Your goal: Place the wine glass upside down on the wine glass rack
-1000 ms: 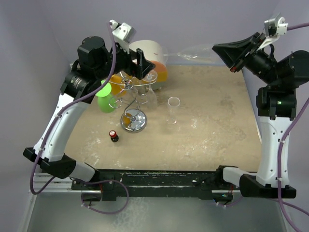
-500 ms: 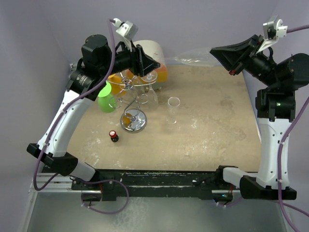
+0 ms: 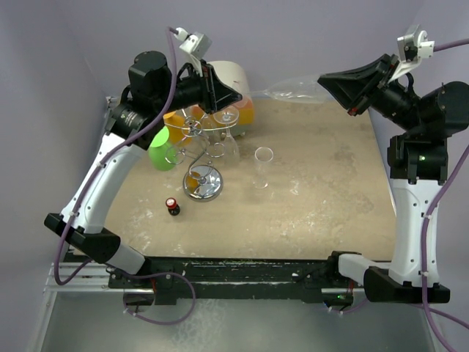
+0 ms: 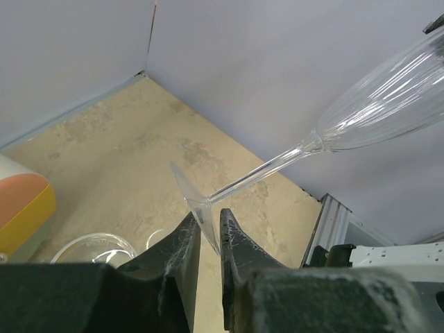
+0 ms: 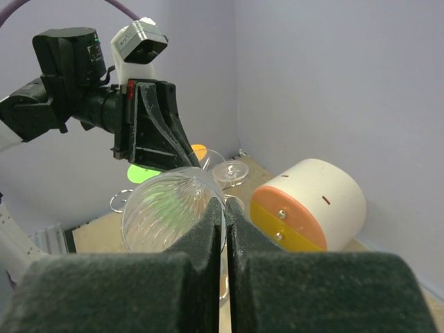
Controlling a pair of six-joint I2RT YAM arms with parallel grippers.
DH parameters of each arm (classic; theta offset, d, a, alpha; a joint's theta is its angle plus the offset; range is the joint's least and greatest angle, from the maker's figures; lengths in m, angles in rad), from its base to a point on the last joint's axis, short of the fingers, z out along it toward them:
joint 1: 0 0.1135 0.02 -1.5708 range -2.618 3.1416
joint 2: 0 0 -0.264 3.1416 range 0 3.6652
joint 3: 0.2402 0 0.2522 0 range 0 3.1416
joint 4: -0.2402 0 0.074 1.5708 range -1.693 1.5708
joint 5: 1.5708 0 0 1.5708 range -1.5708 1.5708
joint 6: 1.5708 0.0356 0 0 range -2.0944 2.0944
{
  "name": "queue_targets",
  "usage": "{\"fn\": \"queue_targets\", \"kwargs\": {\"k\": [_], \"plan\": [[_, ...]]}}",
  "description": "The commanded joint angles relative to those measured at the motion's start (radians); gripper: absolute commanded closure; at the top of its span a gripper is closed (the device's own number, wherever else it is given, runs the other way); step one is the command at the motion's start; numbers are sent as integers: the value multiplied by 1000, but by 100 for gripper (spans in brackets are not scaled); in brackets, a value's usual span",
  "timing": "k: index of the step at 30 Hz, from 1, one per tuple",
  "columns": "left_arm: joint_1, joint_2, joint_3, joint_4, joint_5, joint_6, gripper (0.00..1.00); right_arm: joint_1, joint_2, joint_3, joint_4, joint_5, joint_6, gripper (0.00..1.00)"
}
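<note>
A clear ribbed wine glass (image 3: 293, 82) lies sideways in the air between the two arms, above the table's far side. My right gripper (image 3: 326, 79) is shut on the rim of its bowl (image 5: 166, 208). My left gripper (image 4: 209, 223) has its jaws drawn in on the glass's foot (image 4: 196, 201), which sits slanted between them and touches both fingers. The stem (image 4: 263, 170) runs up to the bowl (image 4: 388, 104). The wine glass rack (image 3: 196, 150), silver wire on a round shiny base (image 3: 203, 183), stands below the left gripper (image 3: 236, 95), carrying green, orange and clear glasses.
A white-and-orange drum (image 3: 233, 82) lies behind the rack, also seen as the drum (image 5: 312, 201) past the right fingers. A clear glass (image 3: 262, 165) stands upright right of the rack. A small red-capped bottle (image 3: 172, 205) sits in front of the rack. Purple walls close the far side.
The left gripper has swung round to the glass's foot and its jaws have narrowed onto it. The right gripper has kept its hold on the bowl rim.
</note>
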Motion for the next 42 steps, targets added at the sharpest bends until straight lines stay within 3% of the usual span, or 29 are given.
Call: {"fn": "queue_targets", "kwargs": {"k": [1,5,7,18,25,34,42], "plan": [[12,0,8,51,26,-40,85,6,-14,-1,61,-23,7,100],[20,0,10,39,22,-61,98,6,-14,-16,66,-26,-8,100],[26,-2,10,29,13,-73,100,6,-17,-26,70,-35,-15,100],[124,-51,-1,2,19,-101,100,6,-36,-46,-35,-23,-113,63],[156,-93,-2,-7,-25,-40,100,6,-59,-16,-163,44,-239,46],[144,-127,64,-105,-73,242,100,6,-63,-25,-358,305,-464,39],[-22,-170,60,-208,-253,588,100,6,-64,-149,-472,362,-696,33]]}}
